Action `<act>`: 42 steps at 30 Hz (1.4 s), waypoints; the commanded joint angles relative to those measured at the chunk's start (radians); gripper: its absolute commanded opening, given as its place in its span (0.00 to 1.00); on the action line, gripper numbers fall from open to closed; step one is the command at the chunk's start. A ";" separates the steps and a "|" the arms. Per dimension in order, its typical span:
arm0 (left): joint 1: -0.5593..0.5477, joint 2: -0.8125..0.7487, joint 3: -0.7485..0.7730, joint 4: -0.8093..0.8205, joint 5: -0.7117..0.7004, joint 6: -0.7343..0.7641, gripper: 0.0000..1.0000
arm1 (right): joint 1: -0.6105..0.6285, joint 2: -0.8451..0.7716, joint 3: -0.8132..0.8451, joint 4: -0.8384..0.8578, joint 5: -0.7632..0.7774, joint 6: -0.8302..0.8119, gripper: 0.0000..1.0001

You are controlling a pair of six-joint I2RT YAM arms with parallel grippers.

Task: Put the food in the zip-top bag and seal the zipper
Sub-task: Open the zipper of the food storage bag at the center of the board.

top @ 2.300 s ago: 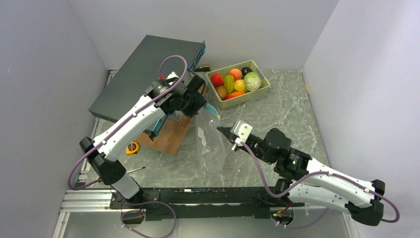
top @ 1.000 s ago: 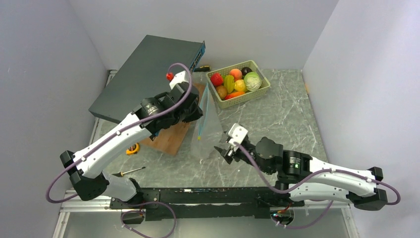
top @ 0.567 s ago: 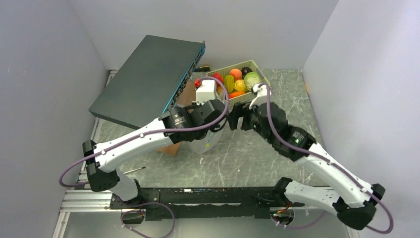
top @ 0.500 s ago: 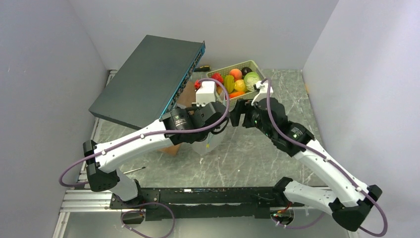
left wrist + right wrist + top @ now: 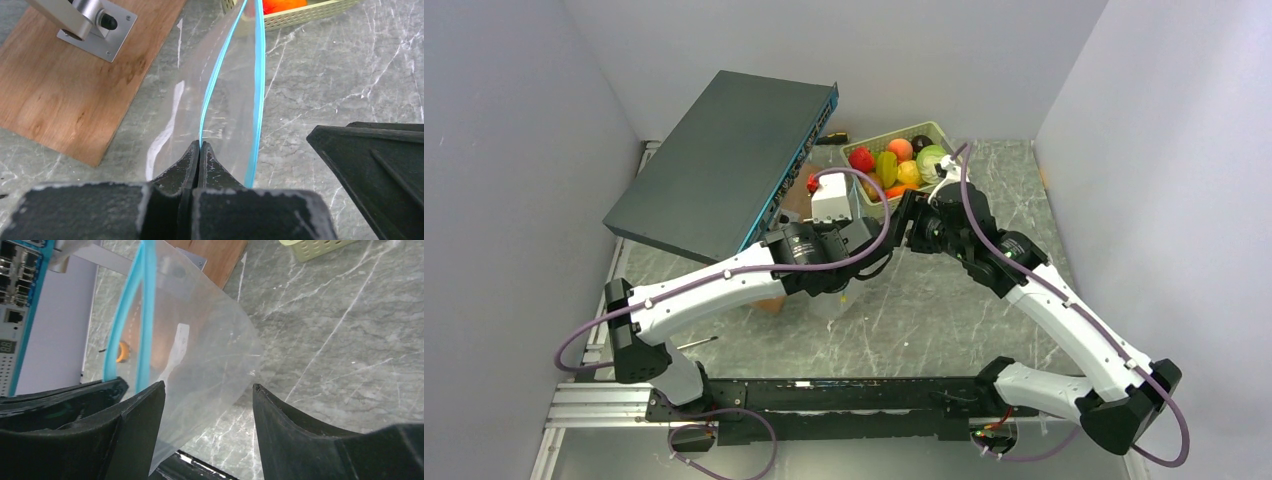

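Since a couple of seconds back the two arms have closed in on each other. Then the left hand [image 5: 200, 149] sat over the wooden board [image 5: 65, 100] and the right hand [image 5: 205, 425] hung high over the middle of the table [image 5: 944, 300]. Now both wrists meet just in front of the basket [image 5: 941, 128]. In the last half second they have only edged a little.

The left hand is pinched tight on one lip of the bag [image 5: 227, 105], right at the zipper [image 5: 258, 75]. The other lip stands away from it, so the mouth gapes narrowly. The right hand has its fingers spread wide with the bag's clear side between them; I cannot tell whether either finger touches it.

The bag hangs from the left hand beside the wooden board, over the table. The food [image 5: 894, 160] all still lies in the basket, next to the dark flat box [image 5: 724, 150].
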 commanded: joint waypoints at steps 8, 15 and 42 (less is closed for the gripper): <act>-0.008 -0.049 -0.094 0.147 0.036 -0.008 0.00 | 0.051 0.060 0.111 0.034 -0.040 -0.002 0.64; -0.006 -0.045 -0.090 0.123 0.032 -0.028 0.00 | 0.170 0.095 0.077 0.044 0.120 -0.017 0.61; 0.034 -0.228 -0.289 0.269 0.102 0.101 0.47 | 0.217 0.036 -0.114 0.236 0.026 -0.133 0.00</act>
